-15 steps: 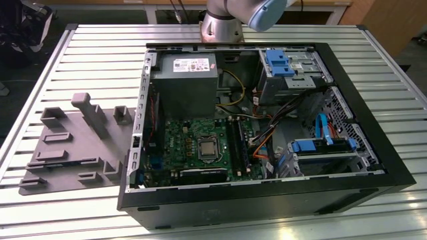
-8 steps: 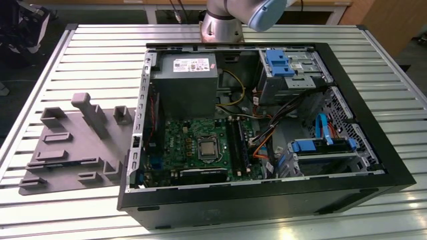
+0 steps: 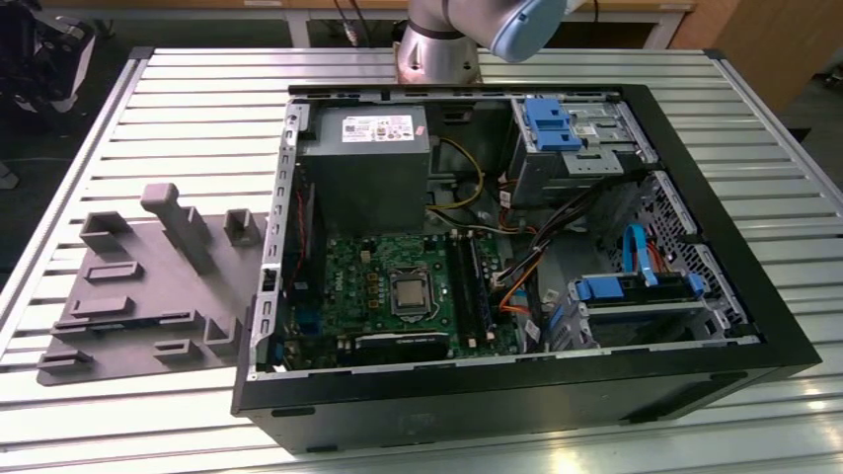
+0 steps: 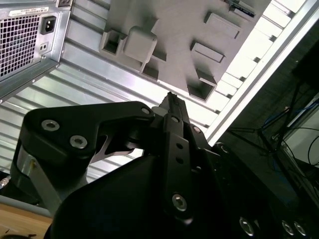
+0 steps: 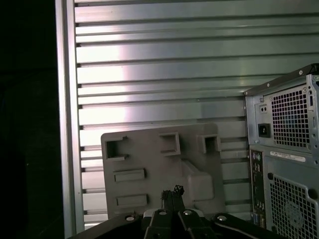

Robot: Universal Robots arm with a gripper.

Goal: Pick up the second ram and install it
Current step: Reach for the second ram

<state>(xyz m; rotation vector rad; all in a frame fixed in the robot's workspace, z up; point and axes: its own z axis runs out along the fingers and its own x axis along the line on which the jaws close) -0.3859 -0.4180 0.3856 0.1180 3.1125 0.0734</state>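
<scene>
Gripper [image 4: 171,102]: fingers pressing together, clasping nothing, hovering over the grey tray [image 4: 179,25] in the second wrist view. Second ram [image 4: 242,6]: thin dark stick, lying at a tray corner near the tabletop's edge, partly cut off. Tabletop [image 3: 172,99]: ribbed metal, carrying the tray and an open computer case [image 3: 527,395].

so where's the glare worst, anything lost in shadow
First wrist view: a bright band washes out the table slats; off the table is black. Second wrist view: slats past the tool blow out, leaving it near silhouette. Exterior view: even light, mild sheen by the grey tray.
</scene>
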